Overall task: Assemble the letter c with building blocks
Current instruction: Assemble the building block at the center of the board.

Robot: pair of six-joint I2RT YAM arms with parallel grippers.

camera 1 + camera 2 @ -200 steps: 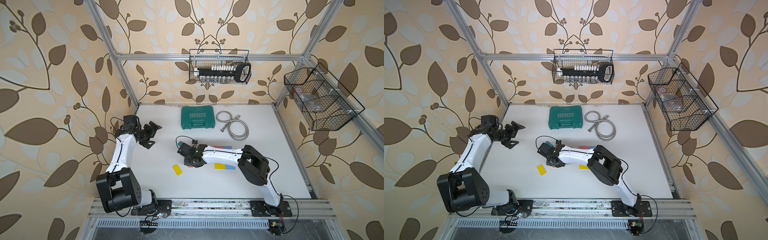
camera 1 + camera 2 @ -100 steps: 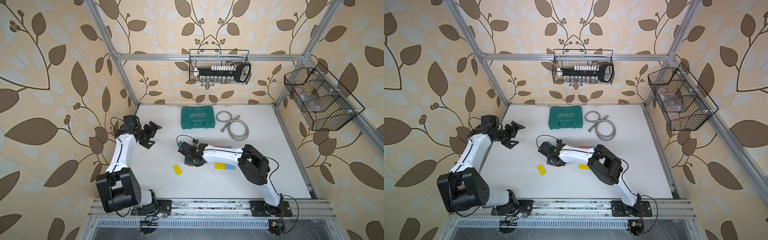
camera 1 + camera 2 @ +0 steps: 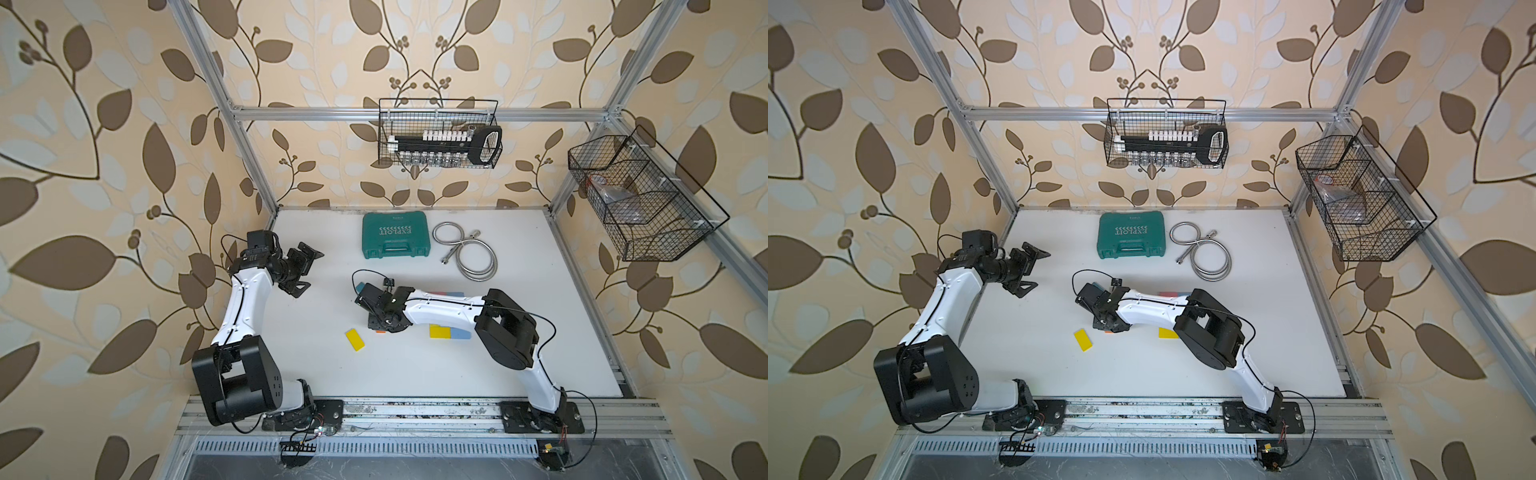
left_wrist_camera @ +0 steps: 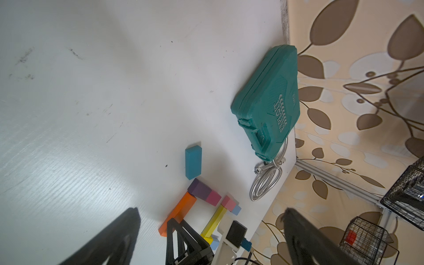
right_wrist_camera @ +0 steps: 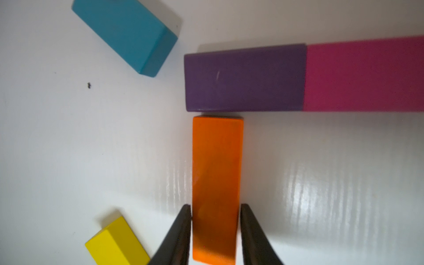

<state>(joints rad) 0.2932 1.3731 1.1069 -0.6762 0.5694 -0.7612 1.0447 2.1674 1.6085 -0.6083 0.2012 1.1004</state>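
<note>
The building blocks lie mid-table. An orange block [image 5: 216, 172] lies flat, one end close to a purple block [image 5: 243, 78] that joins a magenta one [image 5: 364, 75] in a row. My right gripper [image 5: 215, 206] straddles the orange block's other end, open, with a thin gap showing at one finger. In both top views the right gripper [image 3: 380, 324] hides most of that block. A teal block [image 3: 360, 286] and a yellow block [image 3: 354, 339] lie loose nearby. A yellow and light blue pair [image 3: 449, 332] lies beside the right arm. My left gripper [image 3: 309, 270] hangs open and empty at the left.
A green tool case [image 3: 395, 235] and a coiled metal hose [image 3: 469, 253] lie at the back of the white table [image 3: 415, 374]. Wire baskets hang on the back wall [image 3: 440, 133] and the right wall [image 3: 640, 199]. Aluminium frame posts border the table.
</note>
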